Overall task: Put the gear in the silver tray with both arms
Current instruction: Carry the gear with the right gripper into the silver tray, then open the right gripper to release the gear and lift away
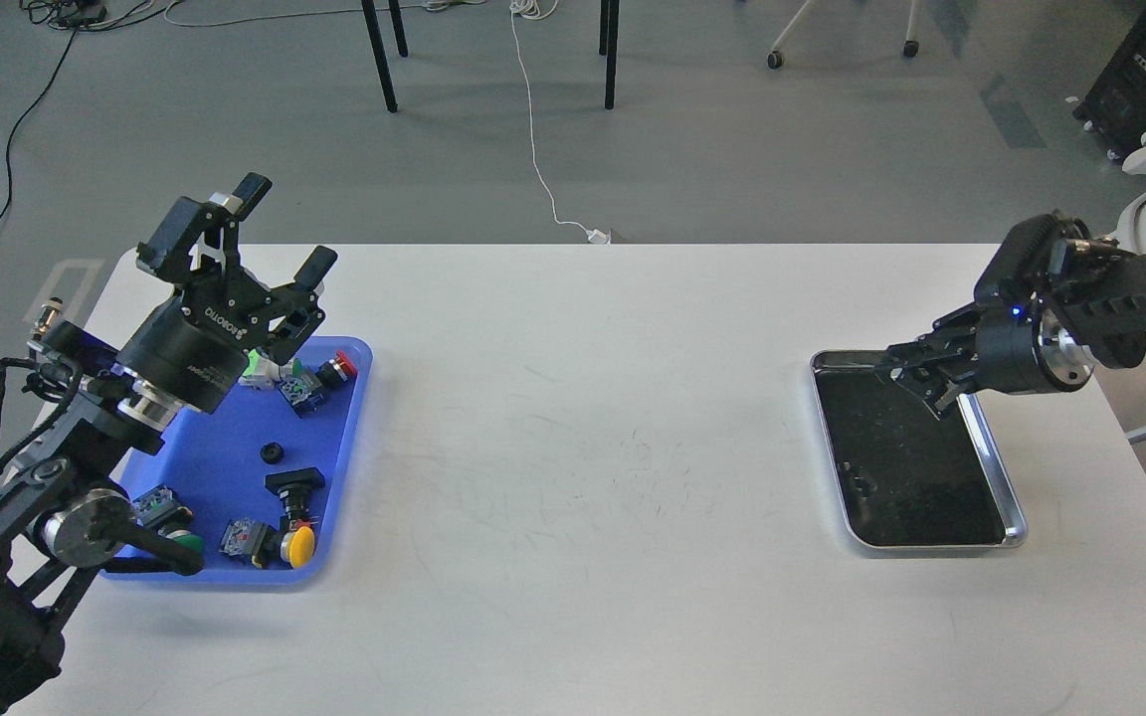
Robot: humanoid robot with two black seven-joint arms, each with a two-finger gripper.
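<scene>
**Gear in the blue tray, silver tray on the other side**

The left gripper [286, 231] hangs with fingers spread wide and empty above the far end of the blue tray [349, 467]. Below and nearer than it lie push-button switches and the small black gear [272, 452], alone on bare blue floor. Wide open table [583, 447] follows. The right gripper [906, 383], fingers drawn close, whether touching I cannot tell, hovers over the silver tray [996, 457]'s far-left corner; beneath it a small dark ring [861, 486] lies near the left rim.
</scene>
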